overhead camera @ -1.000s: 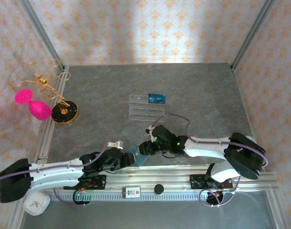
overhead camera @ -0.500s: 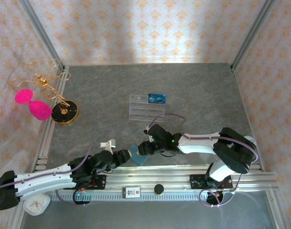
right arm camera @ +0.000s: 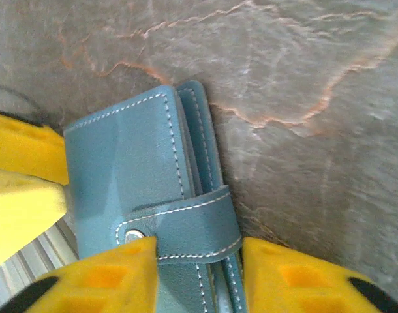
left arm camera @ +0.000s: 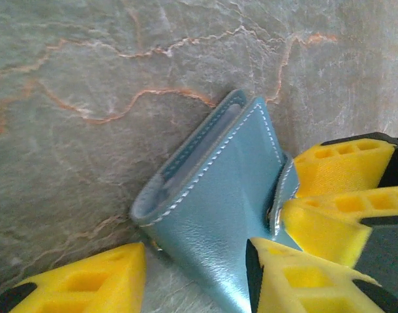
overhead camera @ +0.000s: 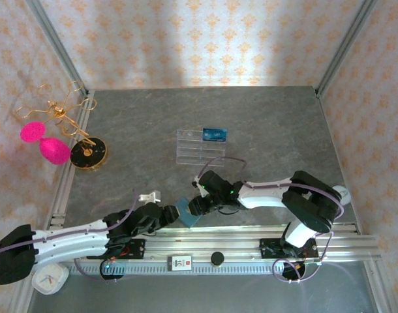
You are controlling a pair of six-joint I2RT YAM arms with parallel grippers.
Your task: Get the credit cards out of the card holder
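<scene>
Right gripper closes on card holder (overhead camera: 184,212) beside near rail (overhead camera: 251,233).

Smooth, faintly glossy leather card holder (left arm camera: 212,208)

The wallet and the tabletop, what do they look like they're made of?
The wallet looks like teal leather or faux leather, smooth with a slight sheen. Pale stitching runs along its edges, and its strap ends in a metal-looking snap. Whether it is real or synthetic cannot be told. The tabletop looks grey, matte and stone-like with orange veins, perhaps slate or a printed laminate.
</scene>
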